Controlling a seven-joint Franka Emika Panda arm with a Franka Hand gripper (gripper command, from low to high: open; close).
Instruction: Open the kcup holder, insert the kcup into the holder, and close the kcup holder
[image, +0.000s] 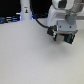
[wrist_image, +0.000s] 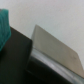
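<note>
Both views are blurred. In the exterior view my gripper (image: 62, 36) hangs over the white table at the exterior view's right, with dark parts on both sides; I cannot tell whether it is open. The kcup holder does not show clearly there. In the wrist view a black flat surface (wrist_image: 19, 56) lies next to a pale grey slanted panel (wrist_image: 56, 46); it may be the kcup holder. A teal-green shape (wrist_image: 4, 27) sits at the frame's edge beside the black surface; it may be the kcup's top, too blurred to tell.
A tall white bottle-like object (image: 25, 10) stands at the back, toward the exterior view's left. Dark items (image: 9, 20) line the table's far edge. The white tabletop (image: 30, 57) fills the front.
</note>
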